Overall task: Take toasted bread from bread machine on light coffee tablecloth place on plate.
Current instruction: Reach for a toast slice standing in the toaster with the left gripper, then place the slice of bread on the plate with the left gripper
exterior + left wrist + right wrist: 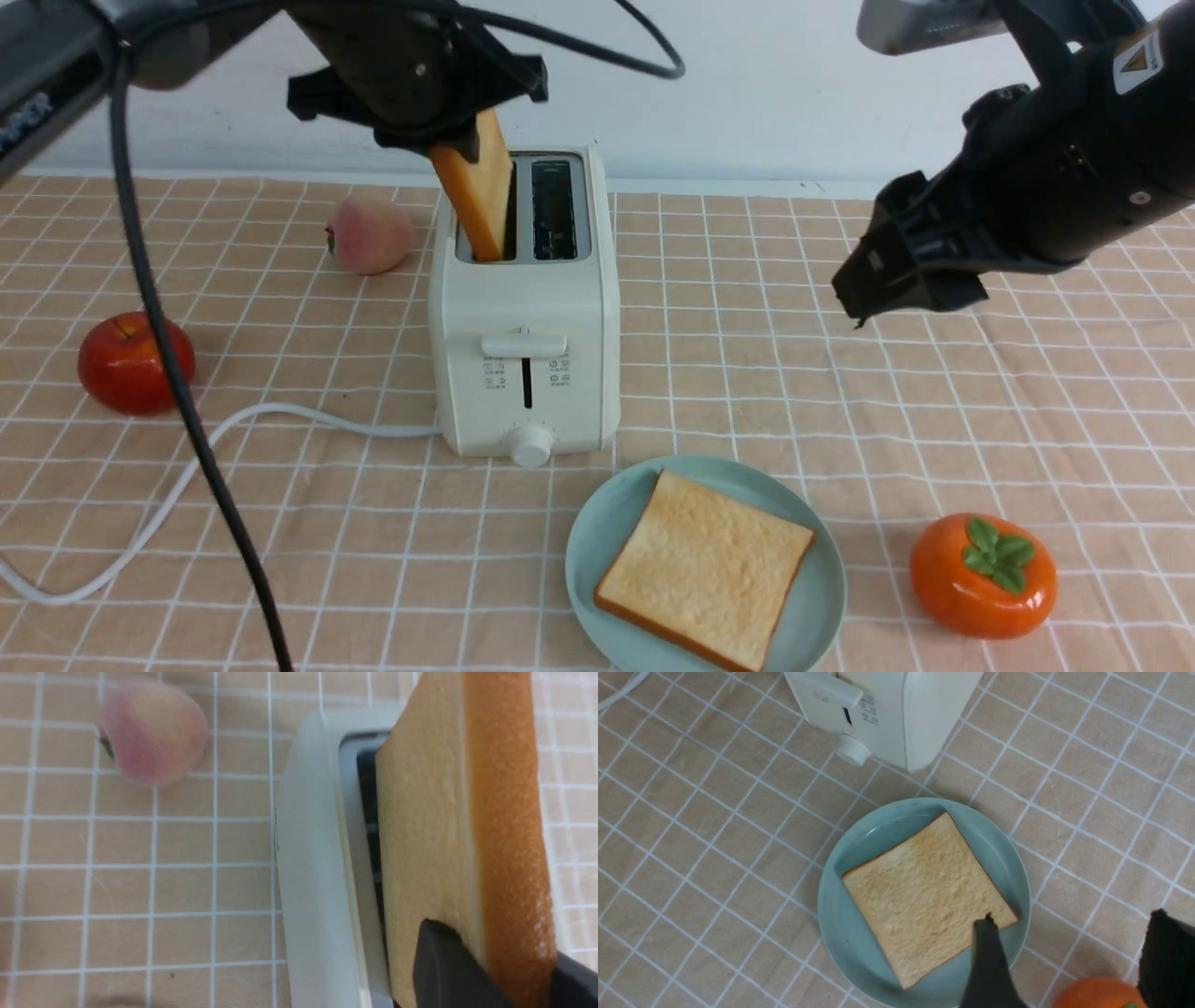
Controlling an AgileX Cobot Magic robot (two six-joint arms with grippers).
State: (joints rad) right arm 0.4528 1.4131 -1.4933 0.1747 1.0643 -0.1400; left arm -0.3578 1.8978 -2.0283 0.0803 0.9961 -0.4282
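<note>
The cream-white bread machine [525, 345] stands mid-table on the light coffee tablecloth [803, 392]. My left gripper [457, 140] is shut on a toasted bread slice [478, 191] that tilts half out of the left slot; the left wrist view shows the slice [467, 826] between my black fingers [448, 970]. The right slot looks empty. A second toast slice [705, 569] lies flat on the mint-green plate [597, 551] in front of the machine. My right gripper [864, 289] hangs open and empty, high to the right; in its view its fingertips [1073, 938] hover over the plate's rim [1017, 868].
A peach [370, 233] lies to the left of the machine, a red apple [135, 362] at far left, an orange persimmon [982, 574] right of the plate. The white cord [187, 467] runs left from the machine. A black cable [187, 411] hangs at the front left.
</note>
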